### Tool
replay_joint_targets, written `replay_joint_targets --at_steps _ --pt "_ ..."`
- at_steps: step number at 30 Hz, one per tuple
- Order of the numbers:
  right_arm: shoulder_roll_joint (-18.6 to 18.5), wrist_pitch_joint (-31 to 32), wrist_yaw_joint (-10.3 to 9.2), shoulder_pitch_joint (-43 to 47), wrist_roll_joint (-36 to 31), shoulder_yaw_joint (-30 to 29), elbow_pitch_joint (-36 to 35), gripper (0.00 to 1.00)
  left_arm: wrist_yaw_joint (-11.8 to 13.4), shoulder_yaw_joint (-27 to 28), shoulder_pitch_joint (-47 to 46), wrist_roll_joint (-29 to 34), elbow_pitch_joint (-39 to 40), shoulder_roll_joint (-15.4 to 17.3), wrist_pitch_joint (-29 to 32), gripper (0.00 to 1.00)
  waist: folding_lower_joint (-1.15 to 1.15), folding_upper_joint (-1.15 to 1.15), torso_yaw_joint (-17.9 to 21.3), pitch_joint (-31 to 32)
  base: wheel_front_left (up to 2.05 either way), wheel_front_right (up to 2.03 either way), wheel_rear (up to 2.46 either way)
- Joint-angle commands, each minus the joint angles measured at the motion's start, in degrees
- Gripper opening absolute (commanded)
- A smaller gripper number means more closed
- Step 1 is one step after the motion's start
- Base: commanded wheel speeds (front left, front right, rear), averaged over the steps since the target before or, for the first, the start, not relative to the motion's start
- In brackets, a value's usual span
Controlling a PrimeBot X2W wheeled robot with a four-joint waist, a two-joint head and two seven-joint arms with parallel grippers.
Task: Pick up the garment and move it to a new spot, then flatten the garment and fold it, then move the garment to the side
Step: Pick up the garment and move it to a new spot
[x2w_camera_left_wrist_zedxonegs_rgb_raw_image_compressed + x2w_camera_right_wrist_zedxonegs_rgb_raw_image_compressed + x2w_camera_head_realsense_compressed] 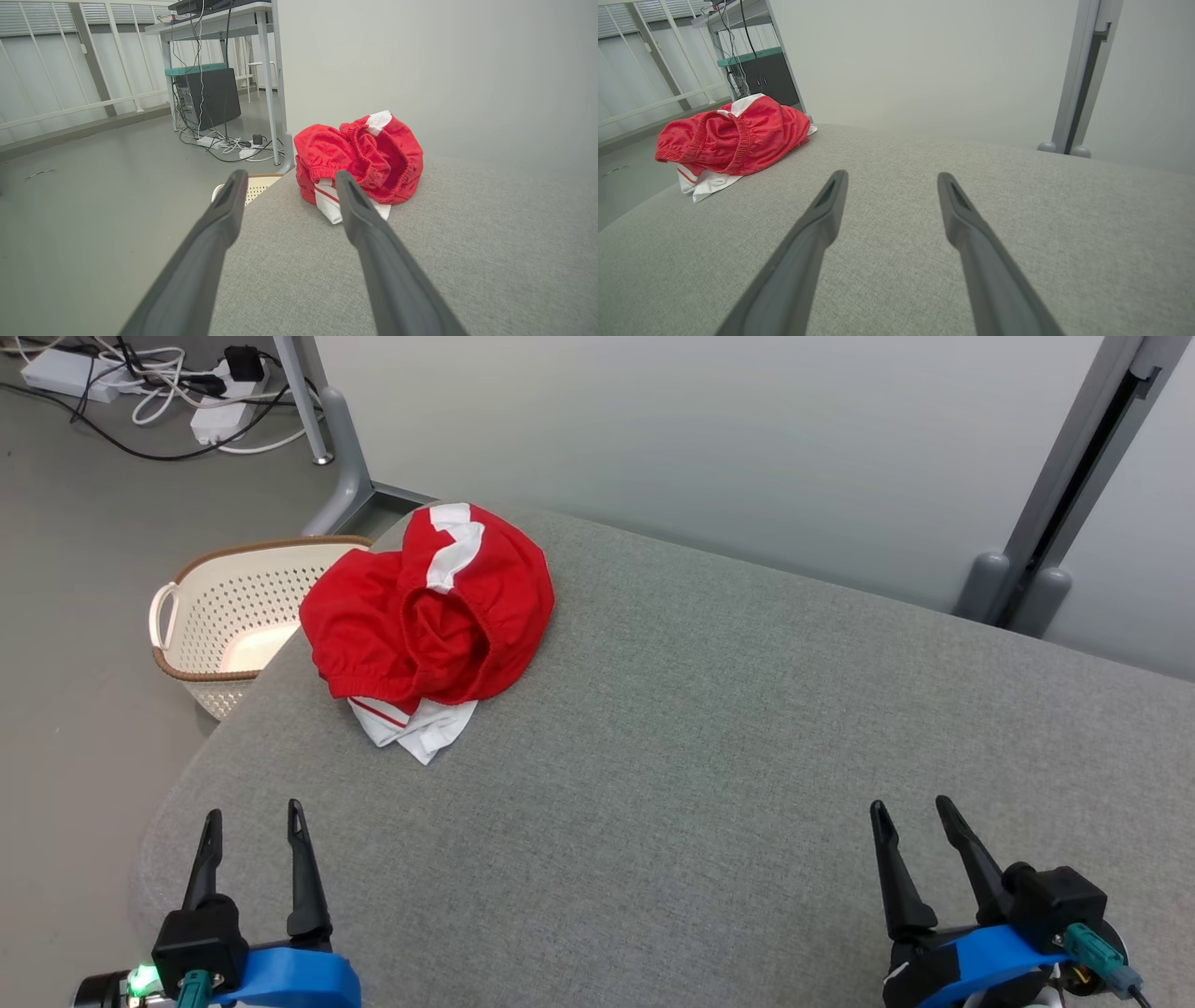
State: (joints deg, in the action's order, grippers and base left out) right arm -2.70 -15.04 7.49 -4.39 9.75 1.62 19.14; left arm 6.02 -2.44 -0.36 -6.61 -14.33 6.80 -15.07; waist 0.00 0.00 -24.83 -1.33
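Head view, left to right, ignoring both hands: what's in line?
White basket on the floor → red garment, crumpled at the left corner of the grey padded surface → grey post base by the wall.

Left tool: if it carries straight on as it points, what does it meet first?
Probably the red-and-white garment: its white hem lies just ahead of one finger of the left tool. The centre line skims past it, over the grey cushion edge toward the cream basket. Depth is unclear.
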Motion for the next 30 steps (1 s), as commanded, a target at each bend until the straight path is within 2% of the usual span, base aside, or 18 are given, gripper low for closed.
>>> replay_joint_targets --at_steps 1,11,17,23,30 --pt "-0.3 -0.2 0.01 -0.2 0.4 0.2 0.1 1.00 0.1 0.4 0.2 -0.4 0.3 0.2 -0.2 1.00 0.00 0.00 0.1 0.0 0.00 0.00 0.00" --pt "-0.3 -0.2 0.01 -1.4 -0.9 0.4 0.1 1.00 -0.5 1.7 -3.9 -1.4 1.3 1.3 -0.2 1.00 0.00 0.00 2.7 -1.9 0.00 0.00 0.00" --pt "-0.3 -0.1 0.01 -3.0 -3.7 -0.9 -1.4 1.00 -1.5 3.8 -11.1 -2.7 1.0 3.8 -0.2 1.00 0.00 0.00 6.2 -6.0 0.00 0.00 0.00" --pt "-0.3 0.6 0.01 -5.8 -6.7 -2.5 -5.0 1.00 -2.1 7.4 -20.1 -5.5 0.2 7.2 0.3 1.00 0.00 0.00 11.3 -12.2 0.00 0.00 0.00" --pt "-0.3 1.7 0.01 -7.8 -8.7 -4.0 -10.1 1.00 -4.0 10.7 -30.1 -7.8 -3.2 13.9 3.4 1.00 0.00 0.00 17.1 -19.6 0.00 0.00 0.00"
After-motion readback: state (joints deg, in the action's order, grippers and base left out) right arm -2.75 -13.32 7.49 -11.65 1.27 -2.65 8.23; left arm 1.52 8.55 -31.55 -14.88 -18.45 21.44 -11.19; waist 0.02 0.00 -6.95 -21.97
